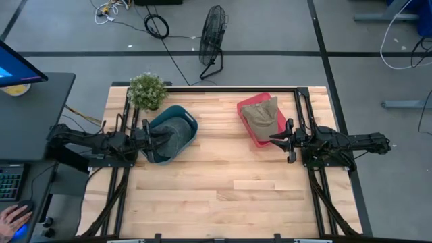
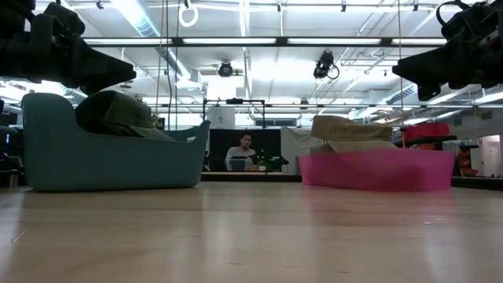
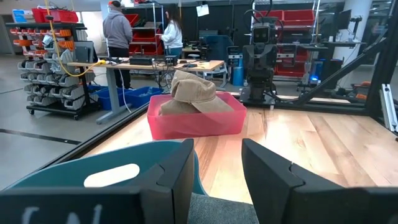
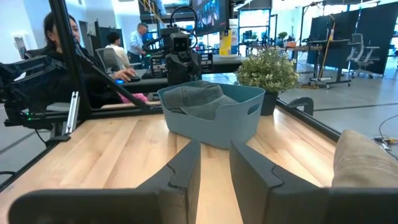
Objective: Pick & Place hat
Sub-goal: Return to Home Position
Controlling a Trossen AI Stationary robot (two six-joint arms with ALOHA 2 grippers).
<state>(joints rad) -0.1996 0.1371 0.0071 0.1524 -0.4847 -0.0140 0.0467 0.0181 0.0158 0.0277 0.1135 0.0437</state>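
Note:
A dark grey hat (image 1: 172,133) (image 2: 118,114) (image 4: 196,96) lies in the teal bin (image 1: 191,123) (image 2: 110,165) at the table's left. A tan hat (image 1: 263,116) (image 2: 346,130) (image 3: 193,90) lies in the pink bin (image 1: 248,102) (image 2: 377,169) (image 3: 193,121) at the right, rising above its rim. My left gripper (image 1: 156,135) (image 3: 217,165) hovers open over the teal bin's left side, just above the grey hat (image 3: 224,211). My right gripper (image 1: 275,140) (image 4: 214,165) is open and level beside the pink bin's near right corner, with the tan hat (image 4: 364,162) at its side.
A potted plant (image 1: 147,90) (image 4: 267,68) stands at the far left corner, behind the teal bin. Bare wood (image 1: 223,196) fills the table's near half and the gap between the bins. Black frame rails run along the table's far and side edges. A person's hand (image 1: 13,216) rests at the desk on the left.

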